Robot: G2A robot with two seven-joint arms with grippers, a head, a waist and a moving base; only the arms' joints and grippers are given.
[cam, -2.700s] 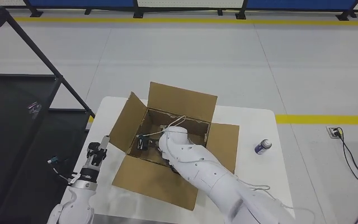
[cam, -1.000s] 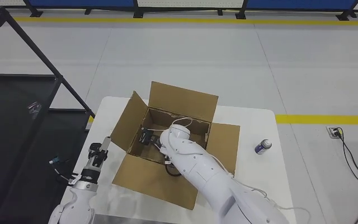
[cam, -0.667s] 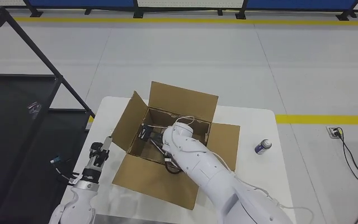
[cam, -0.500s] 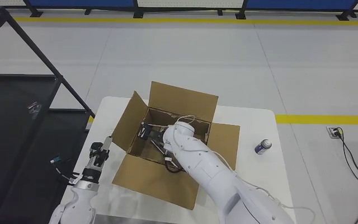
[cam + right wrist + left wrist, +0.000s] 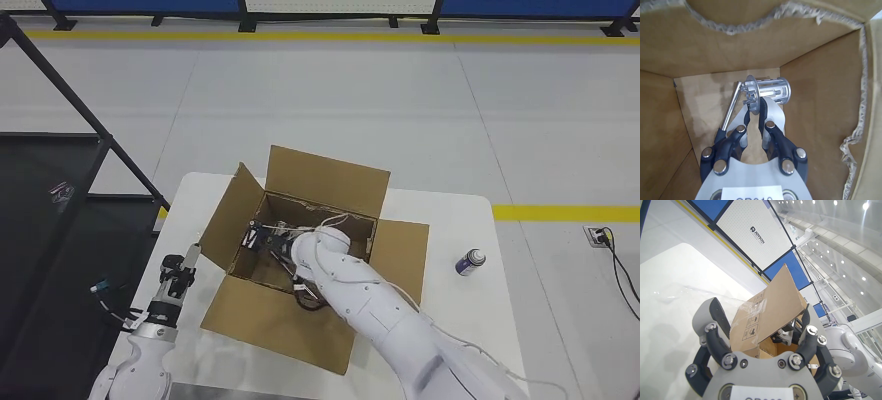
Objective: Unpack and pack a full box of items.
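An open cardboard box (image 5: 325, 180) stands on the white table (image 5: 450, 330). My right gripper (image 5: 755, 106) is down inside it, shut on the round flange of a silver metal cylinder part (image 5: 770, 91). A shiny rod with a black grip (image 5: 731, 106) lies beside the part on the box floor. From above, the right gripper (image 5: 282, 243) sits near the box's left inner wall. My left gripper (image 5: 183, 262) is open with nothing between its fingers, low over the table left of the box, facing the side flap (image 5: 776, 306).
A small spray can (image 5: 470, 262) stands on the table to the right of the box. A black frame rack (image 5: 60, 200) borders the table's left side. Clear plastic film (image 5: 677, 291) lies on the table by the left gripper.
The right gripper has shifted a little toward the far left corner inside the box, and the arm's elbow turned with it. The left arm has stayed put.
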